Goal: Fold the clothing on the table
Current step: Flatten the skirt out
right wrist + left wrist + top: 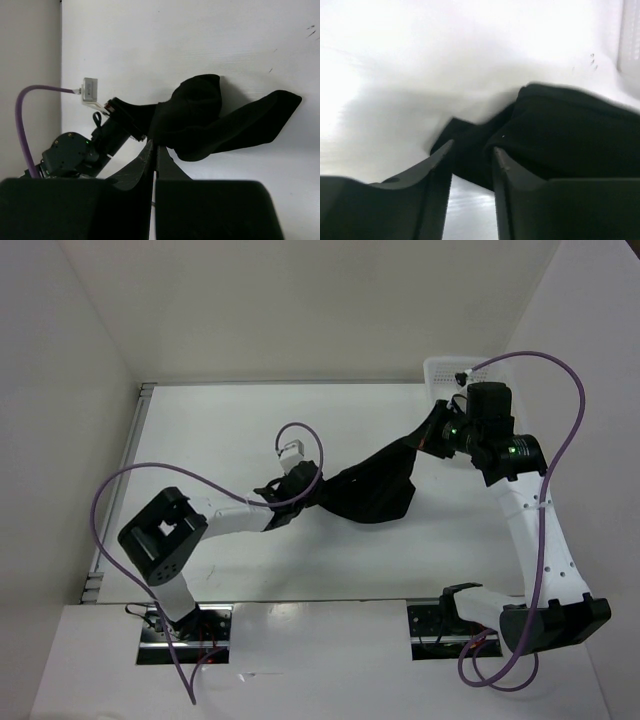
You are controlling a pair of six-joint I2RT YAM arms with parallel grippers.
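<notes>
Two sets of fingers work on the clothing (375, 490), which sits right of the middle of the surface (220, 430). Its far end is drawn up toward the far right corner, near the basket (440, 370). The right fingers (142, 162) are pressed together with only a hairline slit between them. They appear to pinch the raised end of the fabric, since the cloth tapers up to their tips in the overhead view.

The left fingers (436, 172) stand partly apart at the near left end of the garment. A dark corner of cloth lies in the gap, and bare white surface shows below it, so nothing looks clamped there yet.

The step in hand seems to be securing a second hold. The garment is bunched and twisted, with one loose flap trailing toward the right edge, and no clean fold is visible. The task therefore reads as being at an early stage.

The next move probably calls for the left fingers to close squarely on that corner without pinching several layers. Both arms would then need to draw the cloth taut and lay it flat before any edge is carried over. A pull that is too hard could drag the fabric out of the right-hand pinch.

No brand, label or readable writing shows anywhere. The few small dark marks (310, 30) on the surface are specks, not letters.
</notes>
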